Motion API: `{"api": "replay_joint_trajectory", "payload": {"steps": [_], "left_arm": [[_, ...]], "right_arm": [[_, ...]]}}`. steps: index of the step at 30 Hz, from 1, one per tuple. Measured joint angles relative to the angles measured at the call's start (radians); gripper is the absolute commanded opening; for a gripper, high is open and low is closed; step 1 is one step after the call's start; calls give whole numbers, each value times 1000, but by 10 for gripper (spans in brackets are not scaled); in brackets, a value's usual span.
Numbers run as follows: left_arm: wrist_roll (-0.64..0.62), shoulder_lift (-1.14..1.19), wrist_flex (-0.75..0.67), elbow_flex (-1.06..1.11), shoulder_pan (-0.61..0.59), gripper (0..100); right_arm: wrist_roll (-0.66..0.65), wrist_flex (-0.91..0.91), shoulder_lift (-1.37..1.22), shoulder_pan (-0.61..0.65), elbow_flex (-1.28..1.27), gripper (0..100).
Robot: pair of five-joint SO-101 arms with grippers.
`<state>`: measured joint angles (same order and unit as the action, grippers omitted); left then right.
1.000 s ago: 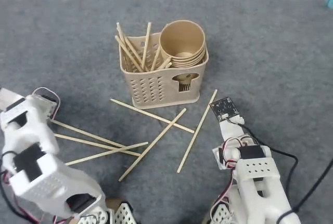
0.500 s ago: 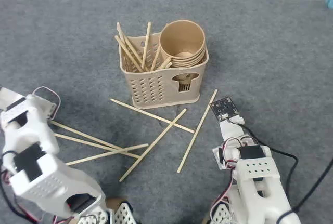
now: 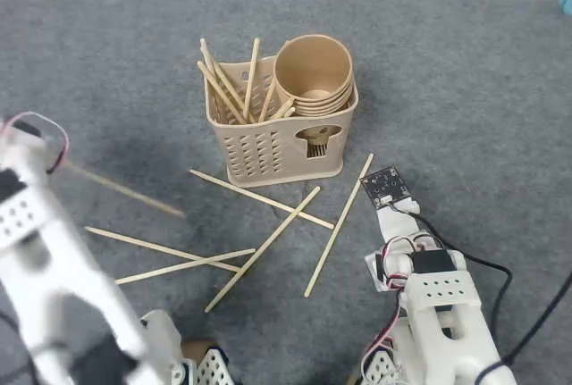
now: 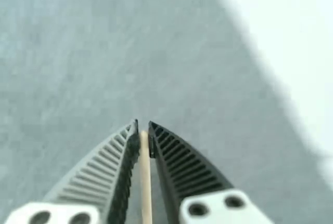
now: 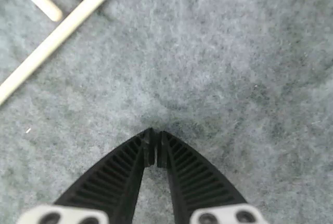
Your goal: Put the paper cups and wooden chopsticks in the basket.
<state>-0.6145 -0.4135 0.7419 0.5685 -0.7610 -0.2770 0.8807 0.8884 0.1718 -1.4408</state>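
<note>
A beige perforated basket (image 3: pixel 268 148) stands at the table's middle back, holding a stack of paper cups (image 3: pixel 314 72) and several upright chopsticks (image 3: pixel 225 86). Several more wooden chopsticks (image 3: pixel 264 246) lie scattered on the grey carpet in front of it. My left gripper (image 4: pixel 142 128) is shut on one chopstick (image 4: pixel 144 177), which hangs lifted over the carpet at the left (image 3: pixel 125 190). The left arm (image 3: pixel 36 251) is raised at the left edge. My right gripper (image 5: pixel 155 143) is shut with nothing in it, just above the carpet by two chopsticks (image 5: pixel 62 31).
Grey carpet (image 3: pixel 465 90) covers the table, with a white wall strip at the back. The right arm's body (image 3: pixel 438 313) and its black cables sit at the front right. Open carpet lies right of the basket.
The left arm has risen and swung up, lifting one chopstick off the carpet at the left. The right arm has not moved.
</note>
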Motion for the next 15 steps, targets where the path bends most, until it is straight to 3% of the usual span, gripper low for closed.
{"api": "replay_joint_trajectory", "payload": {"steps": [8,15], "left_arm": [[-2,-450,-38,-17,167,11],[14,-683,-331,-35,446,11]], "right_arm": [[0,0,0,0,0,36],[0,0,0,0,0,36]]}}
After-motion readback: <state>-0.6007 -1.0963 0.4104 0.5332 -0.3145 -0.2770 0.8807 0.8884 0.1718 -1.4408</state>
